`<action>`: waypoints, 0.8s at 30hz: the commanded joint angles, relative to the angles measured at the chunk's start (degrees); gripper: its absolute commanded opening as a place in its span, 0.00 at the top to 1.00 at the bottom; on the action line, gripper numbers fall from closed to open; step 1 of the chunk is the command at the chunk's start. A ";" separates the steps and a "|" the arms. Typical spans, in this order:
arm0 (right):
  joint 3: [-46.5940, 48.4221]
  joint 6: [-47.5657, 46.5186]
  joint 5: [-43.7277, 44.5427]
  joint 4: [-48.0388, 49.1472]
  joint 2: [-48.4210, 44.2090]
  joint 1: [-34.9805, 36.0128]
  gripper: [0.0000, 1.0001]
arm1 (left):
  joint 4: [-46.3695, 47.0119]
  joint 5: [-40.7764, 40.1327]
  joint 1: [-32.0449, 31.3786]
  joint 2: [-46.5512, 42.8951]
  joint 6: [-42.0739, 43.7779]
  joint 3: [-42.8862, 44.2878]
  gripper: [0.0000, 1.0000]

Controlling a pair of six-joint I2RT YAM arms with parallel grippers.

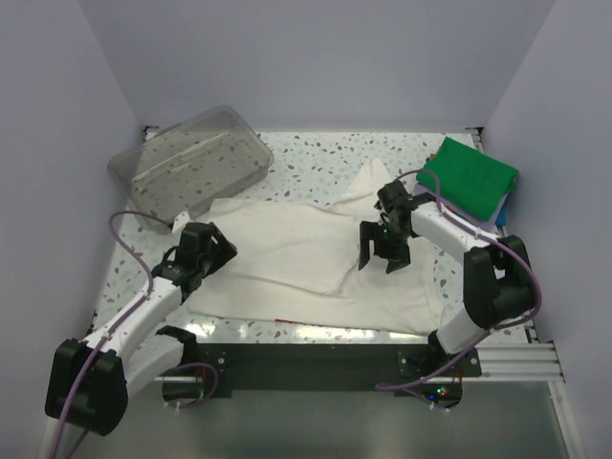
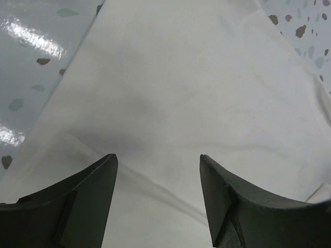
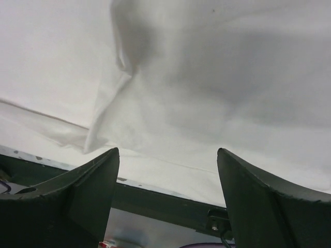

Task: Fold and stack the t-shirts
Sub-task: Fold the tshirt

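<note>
The cream-white shirt (image 1: 296, 253) lies spread on the table (image 1: 316, 163), directly under both grippers, with one layer folded over across its middle. The left gripper (image 1: 218, 251) hangs over the shirt's left edge with its jaws apart and nothing between them; in its wrist view (image 2: 158, 160) the smooth cloth (image 2: 196, 93) stretches ahead of the fingers. The right gripper (image 1: 382, 260) points down over the right part of the shirt, released as well and holding nothing; in its wrist view (image 3: 168, 152) a puckered crease in the cloth (image 3: 232, 77) runs ahead of its left finger. Beyond and right of the right gripper, well apart from it, a folded green shirt (image 1: 469, 177) tops a small stack. Beyond the left gripper sits a clear plastic tub (image 1: 191, 163).
</note>
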 commanded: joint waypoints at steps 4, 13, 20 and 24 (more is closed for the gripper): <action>2.85 -0.50 -0.77 4.99 3.63 -0.06 0.21 | 14.59 2.03 -0.65 7.37 3.38 1.20 0.30; -0.31 0.64 1.25 10.71 8.91 0.03 0.21 | 20.05 4.49 -0.65 14.58 5.32 -2.40 0.30; -6.90 1.26 0.81 13.26 8.30 0.03 0.21 | 12.32 -0.78 -0.65 9.67 1.71 -6.97 0.29; -9.27 1.44 0.02 13.70 6.89 0.03 0.21 | 9.16 -1.48 -0.73 4.75 -1.10 -9.16 0.29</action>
